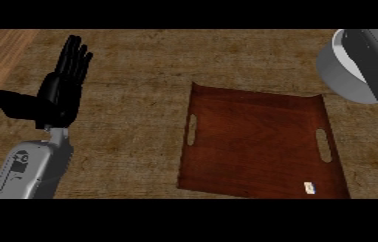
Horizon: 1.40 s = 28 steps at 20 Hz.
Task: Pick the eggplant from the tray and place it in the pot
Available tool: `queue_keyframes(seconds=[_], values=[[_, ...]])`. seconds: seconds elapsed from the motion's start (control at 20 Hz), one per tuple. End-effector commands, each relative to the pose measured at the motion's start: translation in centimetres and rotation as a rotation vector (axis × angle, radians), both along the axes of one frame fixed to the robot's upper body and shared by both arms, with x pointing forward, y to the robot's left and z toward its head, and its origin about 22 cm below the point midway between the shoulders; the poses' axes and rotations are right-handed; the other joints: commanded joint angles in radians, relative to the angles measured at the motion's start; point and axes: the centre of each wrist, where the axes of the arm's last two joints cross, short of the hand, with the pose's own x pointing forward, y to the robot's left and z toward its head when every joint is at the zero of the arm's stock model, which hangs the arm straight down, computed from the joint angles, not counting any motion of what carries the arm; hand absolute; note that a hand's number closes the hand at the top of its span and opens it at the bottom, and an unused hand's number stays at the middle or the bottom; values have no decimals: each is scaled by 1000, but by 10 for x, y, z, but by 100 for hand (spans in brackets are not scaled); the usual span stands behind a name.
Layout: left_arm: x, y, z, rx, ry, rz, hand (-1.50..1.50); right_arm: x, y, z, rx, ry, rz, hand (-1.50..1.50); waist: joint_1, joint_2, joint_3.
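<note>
Scanning the head view, finds no eggplant on the tray point(258, 146), only bare wood and a small pale label point(309, 187) toward 5 o'clock; cannot tell where the eggplant is. Judging from the task alone: probably light, smooth-skinned and a little slick, firm but easy to bruise, so best taken round the thick middle rather than the stem. Places the pot point(341, 75) at 2 o'clock, just beside the tray's far corner and cut off by the edge, with nothing seen in the slice of interior on show. Finds the left hand point(63, 93) resting at 9 o'clock, fingers straight up, holding nothing. Sees no right hand.
</note>
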Motion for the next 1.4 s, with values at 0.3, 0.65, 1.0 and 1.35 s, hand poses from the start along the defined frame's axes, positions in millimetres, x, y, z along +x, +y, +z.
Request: queue_keyframes(seconds=[0.3,0.65,1.0,1.35], values=[[-10,18,-19,-9,13,61,0,-13,-28,-44,55,-122,-167,150,-64,-13,4],[-12,32,1,10,20,65,0,-32,-73,-63,52,-111,-155,150,-57,-13,5],[-19,18,-1,-2,9,51,0,-59,-93,-120,149,-40,-192,150,-57,-15,5],[-13,19,-17,-3,7,66,0,-77,-111,-134,433,-196,-128,-150,-59,-6,6]])
